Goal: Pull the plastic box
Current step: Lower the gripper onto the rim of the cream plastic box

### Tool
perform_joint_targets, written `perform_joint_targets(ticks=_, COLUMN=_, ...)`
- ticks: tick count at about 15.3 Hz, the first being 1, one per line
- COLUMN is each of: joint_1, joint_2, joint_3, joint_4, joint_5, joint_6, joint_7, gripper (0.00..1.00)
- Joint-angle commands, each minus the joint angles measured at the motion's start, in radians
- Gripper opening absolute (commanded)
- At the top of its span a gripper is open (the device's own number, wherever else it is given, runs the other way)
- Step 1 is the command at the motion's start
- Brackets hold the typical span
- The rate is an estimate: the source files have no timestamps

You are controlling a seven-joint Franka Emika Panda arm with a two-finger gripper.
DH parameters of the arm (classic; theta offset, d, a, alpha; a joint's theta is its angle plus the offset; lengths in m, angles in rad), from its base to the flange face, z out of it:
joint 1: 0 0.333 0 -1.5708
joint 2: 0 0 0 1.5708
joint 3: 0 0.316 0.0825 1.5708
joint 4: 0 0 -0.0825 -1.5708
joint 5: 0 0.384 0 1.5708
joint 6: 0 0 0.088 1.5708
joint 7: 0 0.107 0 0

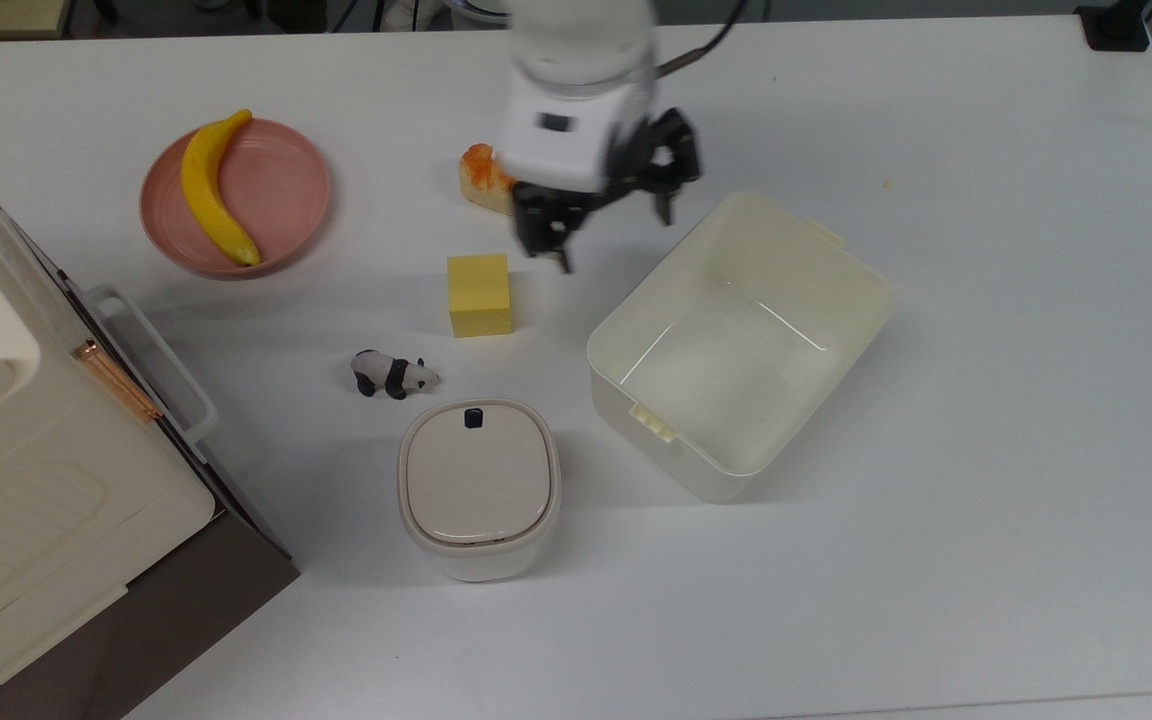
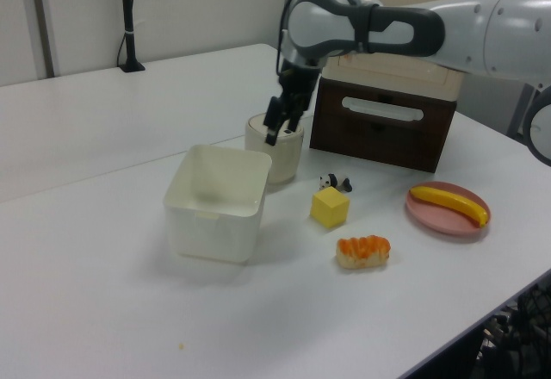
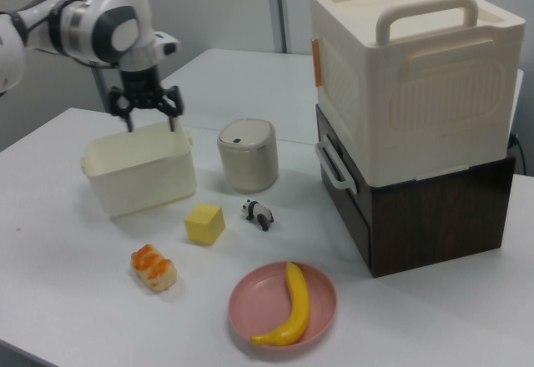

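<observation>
I have the gripper (image 1: 604,222) spread wide and empty, hanging above the table just off the box's (image 1: 739,345) upper-left wall in the top view. The box sits open at the right of that view, right of the yellow block (image 1: 480,294). I want one finger inside that thin wall, one outside, then pinch low and drag level.

The gripper (image 1: 604,218) (image 2: 277,124) (image 3: 147,108) is being held pointing downward, its two black fingers (image 3: 173,103) spread wide apart. The white wrist is being carried directly above it.
</observation>
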Motion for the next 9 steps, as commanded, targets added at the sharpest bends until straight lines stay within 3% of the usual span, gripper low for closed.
perform_joint_targets(ticks=1, joint_1=0.108, joint_2=0.084, joint_3=-0.013, joint_4=0.049, joint_5=0.005, joint_6=0.026, joint_7=-0.075, gripper=1.00)
perform_joint_targets(ticks=6, joint_1=0.134, joint_2=0.153, joint_3=-0.013, joint_4=0.046, joint_5=-0.030, joint_6=0.081, joint_7=-0.078, gripper=1.00)
perform_joint_targets(ticks=9, joint_1=0.128, joint_2=0.131, joint_3=-0.027, joint_4=0.023, joint_5=-0.090, joint_6=-0.050, joint_7=-0.234, gripper=1.00)
